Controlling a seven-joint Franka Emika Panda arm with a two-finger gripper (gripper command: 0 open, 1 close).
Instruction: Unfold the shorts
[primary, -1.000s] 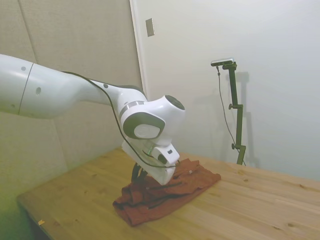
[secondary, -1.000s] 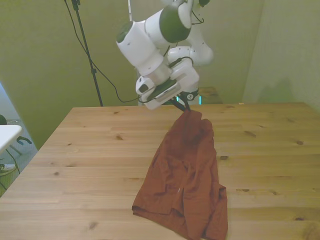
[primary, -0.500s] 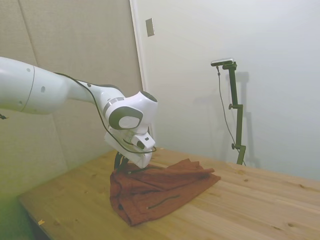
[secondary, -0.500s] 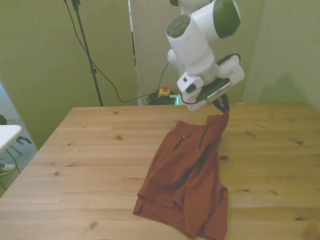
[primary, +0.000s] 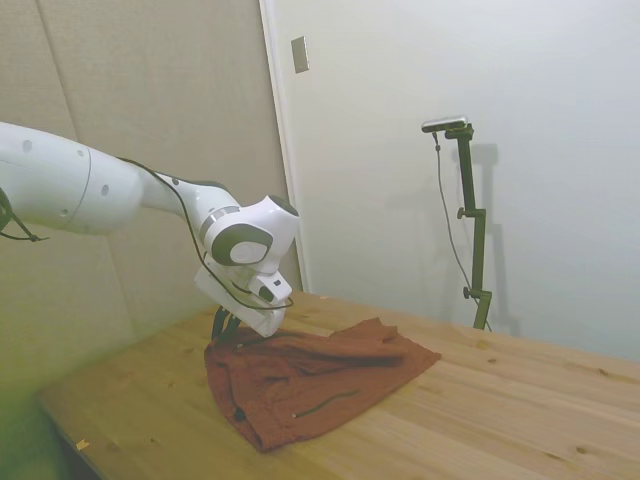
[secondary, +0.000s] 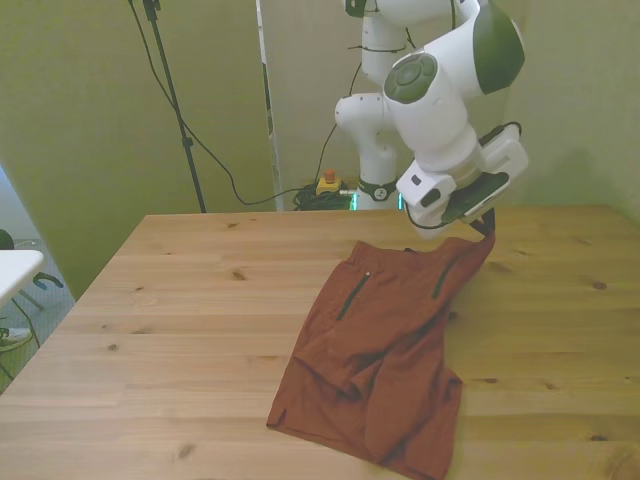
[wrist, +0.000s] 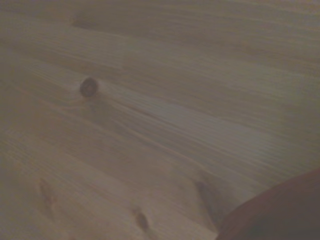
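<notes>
My claw (secondary: 487, 228) pinching rust-orange cloth shorts (secondary: 378, 352) by a corner, approx half spread, lower part bunched.

The wrist view is dim and blurred. It cuts the shorts (wrist: 280, 212) to one corner. The gripper's (secondary: 487, 226) fingertips are outside that view.

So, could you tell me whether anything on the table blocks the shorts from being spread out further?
Nothing visible does. The gripper holds a corner of the shorts, and the wooden table around them is bare on every side shown.
</notes>
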